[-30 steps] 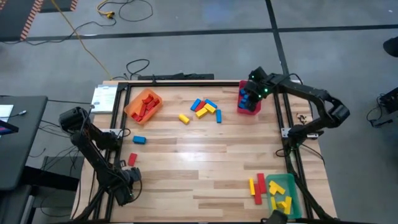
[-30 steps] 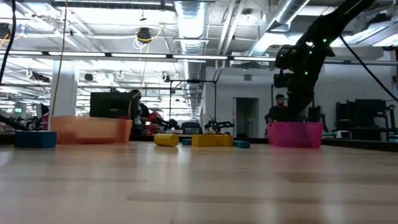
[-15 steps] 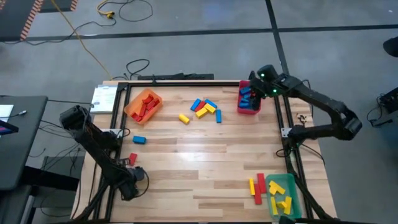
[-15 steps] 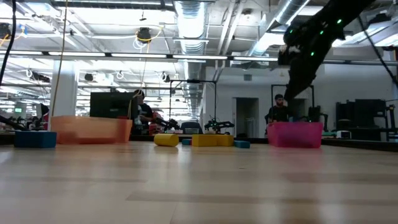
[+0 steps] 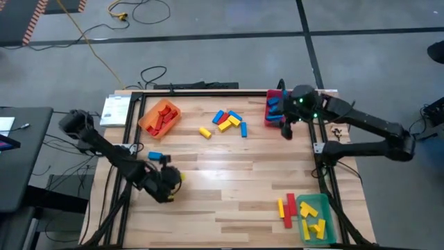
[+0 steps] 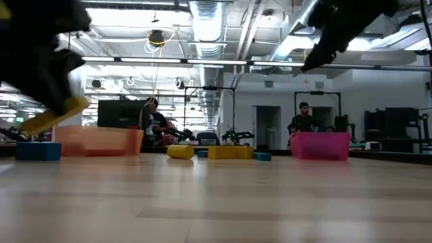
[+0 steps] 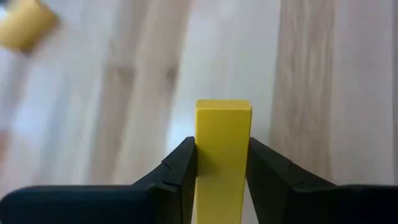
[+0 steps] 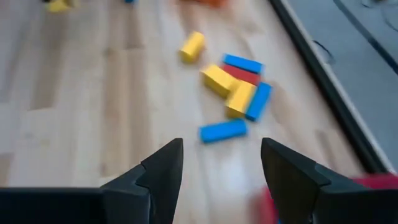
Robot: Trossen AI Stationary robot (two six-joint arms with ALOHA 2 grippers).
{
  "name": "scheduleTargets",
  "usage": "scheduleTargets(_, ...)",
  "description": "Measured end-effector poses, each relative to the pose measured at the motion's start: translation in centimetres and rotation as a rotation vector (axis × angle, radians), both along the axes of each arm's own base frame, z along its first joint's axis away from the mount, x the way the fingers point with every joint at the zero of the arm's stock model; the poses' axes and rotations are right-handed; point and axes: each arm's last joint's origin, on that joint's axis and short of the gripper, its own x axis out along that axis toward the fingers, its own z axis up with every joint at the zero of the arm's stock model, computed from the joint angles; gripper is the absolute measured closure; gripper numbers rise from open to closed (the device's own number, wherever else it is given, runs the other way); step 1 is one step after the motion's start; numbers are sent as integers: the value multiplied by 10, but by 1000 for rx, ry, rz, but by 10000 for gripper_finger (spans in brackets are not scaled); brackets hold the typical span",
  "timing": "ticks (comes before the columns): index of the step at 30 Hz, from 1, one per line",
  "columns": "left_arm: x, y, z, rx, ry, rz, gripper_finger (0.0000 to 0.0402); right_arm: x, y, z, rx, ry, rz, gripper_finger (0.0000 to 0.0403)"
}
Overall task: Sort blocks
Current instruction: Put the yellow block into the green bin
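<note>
Blocks lie sorted only in part: a loose cluster (image 5: pixel 229 120) of blue, yellow and red sits mid-table toward the far edge; my left gripper (image 7: pixel 222 163) is clamped on a yellow block (image 7: pixel 222 155) and carries it above the bare wood on the table's left side; my right gripper (image 8: pixel 221 168) hangs empty just beside the red bin (image 5: pixel 275 119), fingers about half open; I judge myself mid-carry; next the yellow one should cross to the green bin (image 5: pixel 320 206), where the other yellows lie, while my right claw faces the cluster.
</note>
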Motion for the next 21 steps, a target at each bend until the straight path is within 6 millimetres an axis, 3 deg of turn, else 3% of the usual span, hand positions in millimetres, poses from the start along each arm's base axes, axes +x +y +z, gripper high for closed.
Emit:
scheduleTargets(12, 58, 39, 48, 228, -449, -122, 296, 62, 78, 5, -67, -196, 317, 175)
scheduleTargets(21, 79, 64, 81, 259, -751, -192, 297, 105, 110, -16, -115, -241, 412, 175)
